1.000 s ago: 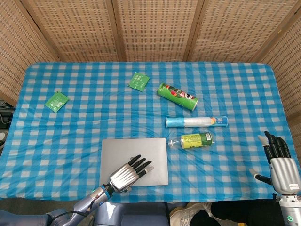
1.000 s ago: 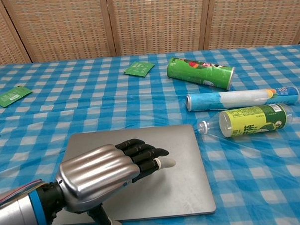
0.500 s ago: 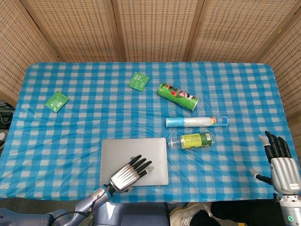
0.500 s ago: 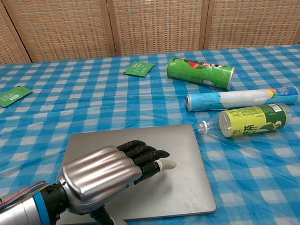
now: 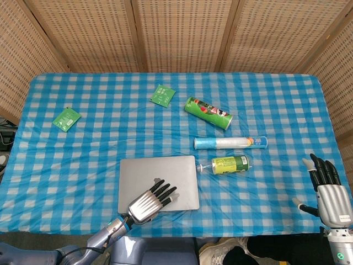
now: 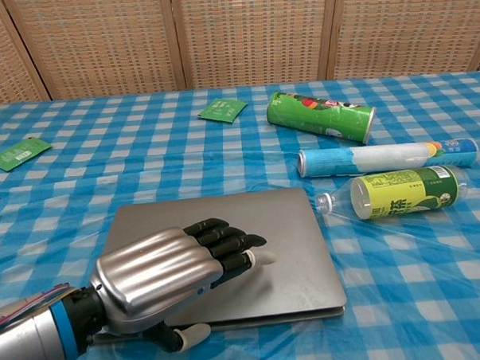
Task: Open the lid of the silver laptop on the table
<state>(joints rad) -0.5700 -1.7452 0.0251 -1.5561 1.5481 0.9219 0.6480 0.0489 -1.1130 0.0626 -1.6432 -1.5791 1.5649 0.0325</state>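
The silver laptop (image 5: 159, 174) (image 6: 259, 243) lies flat near the table's front edge, its lid raised a crack along the front so a thin gap shows. My left hand (image 5: 149, 203) (image 6: 161, 279) grips the lid's front left part, fingers (image 6: 227, 240) on top and the thumb under the edge. Far right, my right hand (image 5: 330, 194) stays level above the table's front right corner with its fingers apart, holding nothing; the chest view does not show it.
Right of the laptop lie a green-labelled bottle (image 5: 229, 164) (image 6: 400, 192), a white and blue tube (image 5: 230, 143) (image 6: 382, 157) and a green can (image 5: 208, 112) (image 6: 321, 115). Two green packets (image 5: 162, 94) (image 5: 66, 118) sit farther back on the checked cloth (image 5: 83, 154).
The laptop's front edge has lifted slightly off its base. My left hand's thumb has gone under the lid edge and the lid has shifted a little away from me. The right hand has not moved.
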